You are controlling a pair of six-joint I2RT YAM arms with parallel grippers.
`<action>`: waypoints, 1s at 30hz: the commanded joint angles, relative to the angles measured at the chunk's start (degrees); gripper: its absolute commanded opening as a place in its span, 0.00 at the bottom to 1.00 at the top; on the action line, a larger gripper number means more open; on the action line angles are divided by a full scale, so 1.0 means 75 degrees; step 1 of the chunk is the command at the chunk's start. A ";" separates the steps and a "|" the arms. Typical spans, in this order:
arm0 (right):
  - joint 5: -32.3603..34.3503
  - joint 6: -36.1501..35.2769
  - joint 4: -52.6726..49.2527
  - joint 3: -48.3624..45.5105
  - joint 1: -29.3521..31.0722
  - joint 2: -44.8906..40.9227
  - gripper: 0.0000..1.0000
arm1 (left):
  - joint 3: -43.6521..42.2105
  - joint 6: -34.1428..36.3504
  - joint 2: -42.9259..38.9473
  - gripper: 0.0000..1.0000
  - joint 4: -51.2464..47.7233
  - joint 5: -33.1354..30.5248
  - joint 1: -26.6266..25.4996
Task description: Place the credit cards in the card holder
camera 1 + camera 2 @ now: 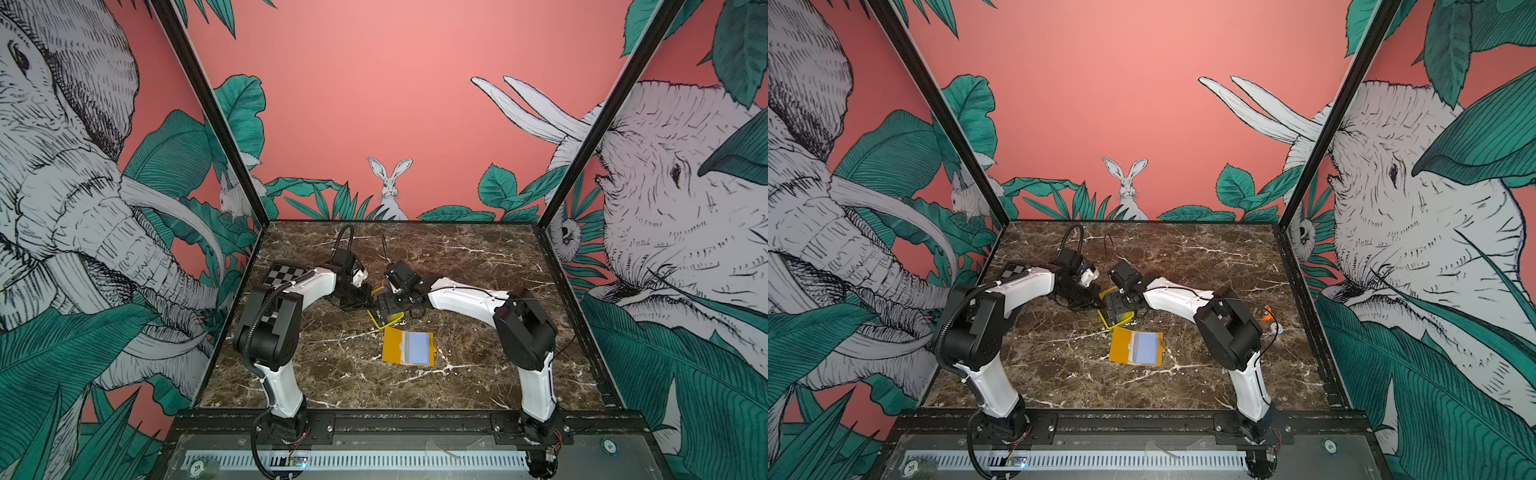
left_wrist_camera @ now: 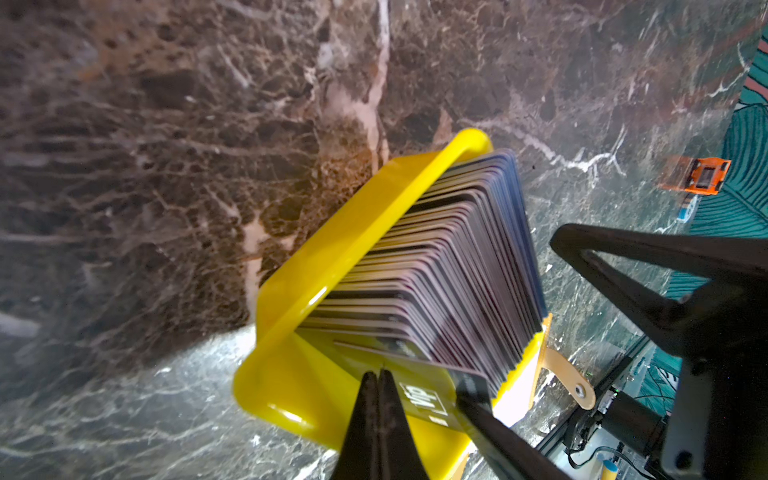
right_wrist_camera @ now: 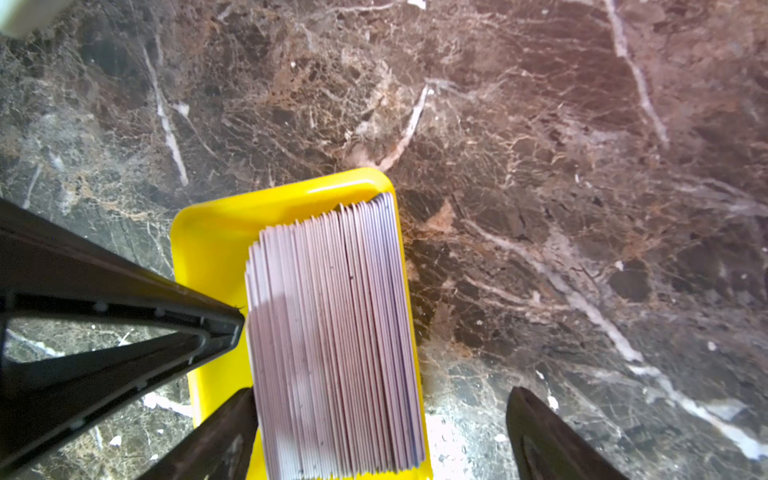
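Observation:
The credit cards (image 2: 449, 257) (image 3: 332, 332) stand on edge, packed in a bright yellow tray (image 2: 332, 257) (image 3: 208, 232) in mid-table. One black "VIP" card (image 2: 424, 401) leans out from the stack's near end. My left gripper (image 2: 380, 374) (image 1: 365, 301) is shut, its tips touching that card's top edge. My right gripper (image 3: 382, 432) (image 1: 386, 309) is open and straddles the stack from the other side. The card holder (image 1: 409, 347) (image 1: 1136, 347) lies open and flat just in front of the tray, clear sleeve up.
A checkerboard plate (image 1: 286, 275) lies at the table's left, partly under the left arm. Toward the right wall sit a small orange object (image 1: 1266, 312) (image 2: 702, 176) and a small blue-white item (image 1: 1277, 329). Both wrists crowd together over the tray (image 1: 1125, 320).

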 commanded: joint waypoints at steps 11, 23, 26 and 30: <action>0.0351 -0.0199 -0.0411 0.1164 -0.0090 0.0685 0.90 | -0.0028 -0.0010 -0.0116 0.01 0.0070 0.0209 0.0024; 0.0177 -0.0272 -0.0163 0.0641 -0.0084 0.0025 0.90 | -0.0019 -0.0010 0.0031 0.03 0.0070 0.0233 -0.0082; 0.0038 -0.0311 0.0002 0.0327 -0.0085 -0.0388 0.89 | -0.0008 0.0003 0.0059 0.03 0.0070 0.0227 -0.0116; -0.0223 -0.0368 0.0216 -0.0043 -0.0088 -0.0885 0.83 | 0.0015 0.0014 0.0116 0.03 0.0070 0.0227 -0.0140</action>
